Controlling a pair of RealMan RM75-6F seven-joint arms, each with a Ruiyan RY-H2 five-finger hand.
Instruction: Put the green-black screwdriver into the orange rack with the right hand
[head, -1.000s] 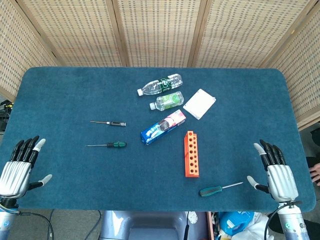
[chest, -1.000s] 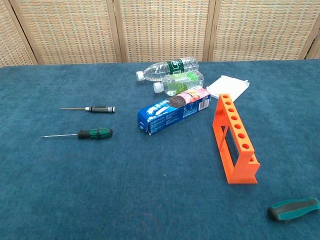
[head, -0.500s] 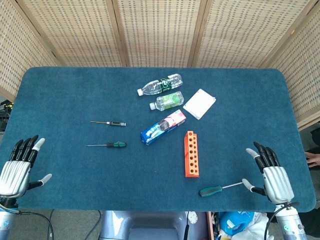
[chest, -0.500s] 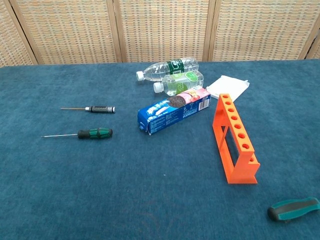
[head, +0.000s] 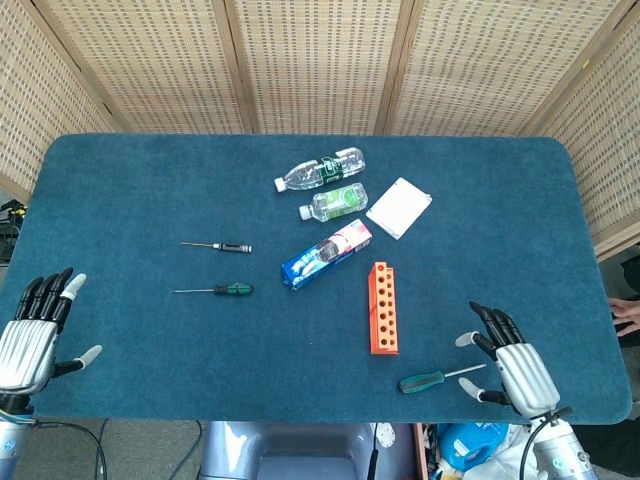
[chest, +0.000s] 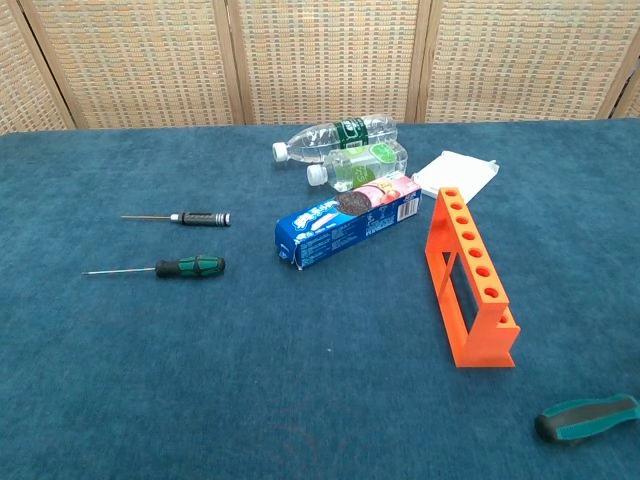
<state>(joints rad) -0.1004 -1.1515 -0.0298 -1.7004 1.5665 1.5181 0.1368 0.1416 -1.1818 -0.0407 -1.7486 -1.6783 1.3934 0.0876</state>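
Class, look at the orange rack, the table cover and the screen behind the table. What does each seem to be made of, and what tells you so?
Orange rack: probably hard plastic, matt, with one even colour, sharp edges and neat round holes.
Table cover: seemingly blue carpet or felt, dull and fuzzy, with no shine.
Screen: likely woven cane or rattan in pale wooden frames, judging by its fine mesh pattern.

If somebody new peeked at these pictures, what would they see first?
Probably the bright orange rack standing in the middle of the dark blue table, with a row of holes along its top. Next, the shiny robot hands at the near corners: the right hand open beside a green-handled screwdriver, and the left hand open too. Behind the rack lie a colourful cookie box and two plastic bottles.
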